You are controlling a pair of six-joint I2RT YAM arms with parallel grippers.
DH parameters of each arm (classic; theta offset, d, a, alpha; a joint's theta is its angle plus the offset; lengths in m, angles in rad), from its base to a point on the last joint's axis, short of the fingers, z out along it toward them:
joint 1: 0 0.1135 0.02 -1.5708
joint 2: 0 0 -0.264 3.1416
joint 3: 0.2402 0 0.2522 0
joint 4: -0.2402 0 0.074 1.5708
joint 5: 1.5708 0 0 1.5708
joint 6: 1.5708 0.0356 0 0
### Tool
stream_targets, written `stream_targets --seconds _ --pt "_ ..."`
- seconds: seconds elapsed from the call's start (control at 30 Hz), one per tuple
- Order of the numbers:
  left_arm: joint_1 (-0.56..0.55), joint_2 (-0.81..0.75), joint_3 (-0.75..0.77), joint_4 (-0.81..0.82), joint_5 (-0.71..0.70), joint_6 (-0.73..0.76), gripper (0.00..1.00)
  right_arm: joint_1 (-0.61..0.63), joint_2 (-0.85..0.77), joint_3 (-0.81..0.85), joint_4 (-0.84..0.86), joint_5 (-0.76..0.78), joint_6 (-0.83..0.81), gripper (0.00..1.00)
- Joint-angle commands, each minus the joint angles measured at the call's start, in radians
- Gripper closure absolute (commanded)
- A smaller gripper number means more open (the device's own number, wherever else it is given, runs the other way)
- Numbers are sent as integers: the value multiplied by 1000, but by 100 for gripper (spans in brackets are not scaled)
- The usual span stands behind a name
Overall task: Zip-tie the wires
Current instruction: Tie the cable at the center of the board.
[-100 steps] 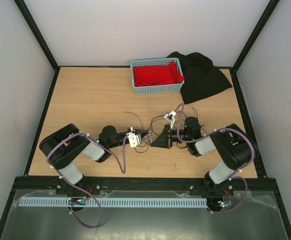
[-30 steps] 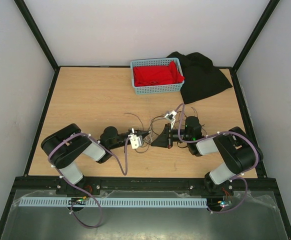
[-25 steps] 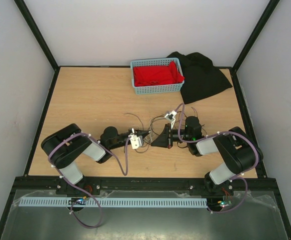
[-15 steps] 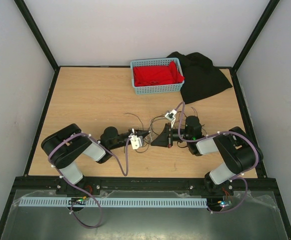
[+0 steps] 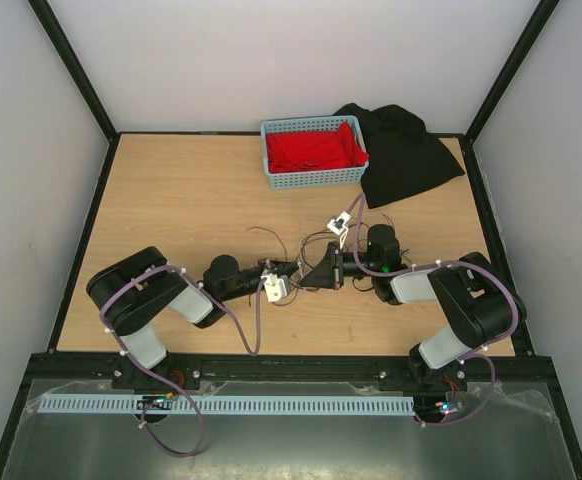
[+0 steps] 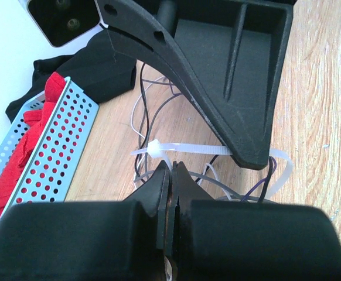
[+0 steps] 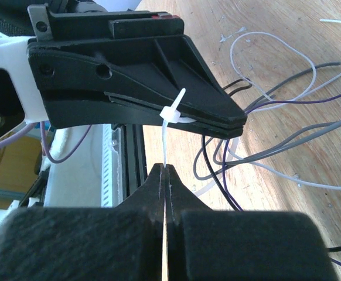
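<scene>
Two pairs of jaws meet tip to tip, both fully closed. The right gripper (image 7: 165, 170) pinches the free tail of a white zip tie (image 7: 171, 112), which rises straight from its tips to the tie's small square head. The left gripper (image 6: 171, 168) is shut as well and appears to pinch the tie just beside that head. Both sets of fingers are matte black plastic, wedge-shaped and narrowing to blunt points.

The tie is a thin, flat, translucent nylon strap. Seen from the left wrist, it runs sideways from the head and curves into an open loop that seems to pass around some of the strands.

The wires (image 7: 299, 100) lie on the table (image 5: 171, 200), between the two arms and directly under and behind the gripper tips. They are very thin, limp strands in grey, white, violet and near-black, spread in loose, tangled curls rather than gathered.

By my reading, the tail is already threaded through the head, but the loop is slack. Pulling it tight around the bundle is what remains.

The table is pale, smooth wood grain. At its far edge stands a light blue perforated plastic basket (image 5: 314, 180) holding soft red cloth (image 5: 311, 148), with crumpled black cloth (image 5: 406, 155) beside it.
</scene>
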Motion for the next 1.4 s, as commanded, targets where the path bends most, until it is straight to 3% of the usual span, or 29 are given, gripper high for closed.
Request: stream_targets --seconds 0.0,0.87,1.37 --pt "-16 2 -2 34 1 27 100 -5 -18 37 -69 15 -2 100" --pt "-43 26 -9 34 -61 76 100 -24 -67 131 -378 -11 -62 100" --pt "-68 35 -12 34 -77 125 100 -37 -58 165 -396 -1 -59 100"
